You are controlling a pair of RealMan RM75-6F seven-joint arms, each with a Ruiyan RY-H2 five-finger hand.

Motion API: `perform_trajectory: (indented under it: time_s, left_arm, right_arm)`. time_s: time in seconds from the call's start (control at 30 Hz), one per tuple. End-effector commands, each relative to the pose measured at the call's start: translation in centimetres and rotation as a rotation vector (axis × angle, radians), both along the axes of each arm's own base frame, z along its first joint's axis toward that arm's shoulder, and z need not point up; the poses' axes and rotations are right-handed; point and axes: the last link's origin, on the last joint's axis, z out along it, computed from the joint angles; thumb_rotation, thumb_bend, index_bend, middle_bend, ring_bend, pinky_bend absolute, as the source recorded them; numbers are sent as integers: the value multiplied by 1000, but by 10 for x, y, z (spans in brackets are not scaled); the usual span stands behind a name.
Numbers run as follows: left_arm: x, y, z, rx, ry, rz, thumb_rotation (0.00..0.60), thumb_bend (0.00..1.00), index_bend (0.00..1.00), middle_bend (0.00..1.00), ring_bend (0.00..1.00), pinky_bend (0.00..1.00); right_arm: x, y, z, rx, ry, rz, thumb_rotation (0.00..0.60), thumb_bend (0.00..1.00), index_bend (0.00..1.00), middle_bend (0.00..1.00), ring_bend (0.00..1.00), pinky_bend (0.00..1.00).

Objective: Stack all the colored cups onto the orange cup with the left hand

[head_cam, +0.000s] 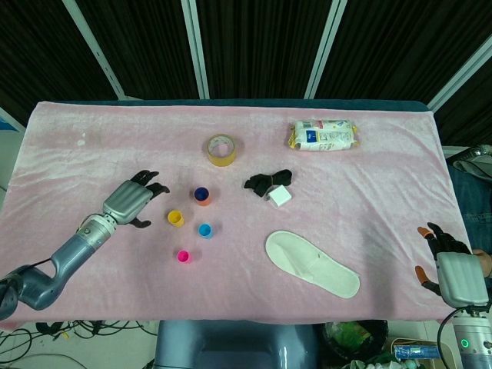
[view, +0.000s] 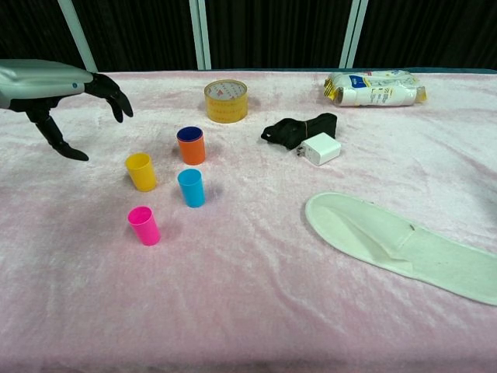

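Note:
The orange cup (head_cam: 202,197) (view: 191,146) stands upright with a dark blue cup nested inside it, only the blue rim showing. A yellow cup (head_cam: 176,218) (view: 141,171), a light blue cup (head_cam: 205,230) (view: 191,187) and a pink cup (head_cam: 184,256) (view: 144,224) stand loose in front of it. My left hand (head_cam: 131,201) (view: 54,89) hovers to the left of the cups, fingers spread, holding nothing. My right hand (head_cam: 453,270) stays at the table's right front edge, fingers apart and empty.
A roll of yellow tape (head_cam: 221,149) (view: 226,100) lies behind the cups. A black strap (head_cam: 267,181) with a white charger (head_cam: 280,197), a snack packet (head_cam: 323,135) and a white slipper (head_cam: 311,264) lie to the right on the pink cloth (head_cam: 384,192).

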Motion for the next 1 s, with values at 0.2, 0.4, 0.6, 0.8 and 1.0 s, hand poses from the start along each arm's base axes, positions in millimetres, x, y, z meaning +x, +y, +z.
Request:
perform_trajectory:
  time_s: [0.2,0.4,0.6,0.8,1.0]
  left_arm:
    - [3,-2,-21,-30,6,-40,600,192,284,349,0,67]
    - [7,0,-36,-47,16,-59,600,235,310,364,0,72]
    - [12,5,-46,-44,41,-84,600,275,336,395,0,80]
    - [16,8,-57,-57,53,-88,600,287,355,425,6,97]
    - [20,7,-64,-63,56,-107,600,347,435,505,53,162]
  right_arm:
    - [0,0,0,-1,0,-1,600,237,197,103,194,280]
    - [0,0,0,0,-2,-1,600,236,197,103,194,280]
    - [0,0,0,0,-3,1,600,237,197,103,194,280]
    - [0,-1,0,0,-5,-1,600,237,197,103,194,280]
    - [0,-1,1,-1,-6,0,600,237,197,103,194,280]
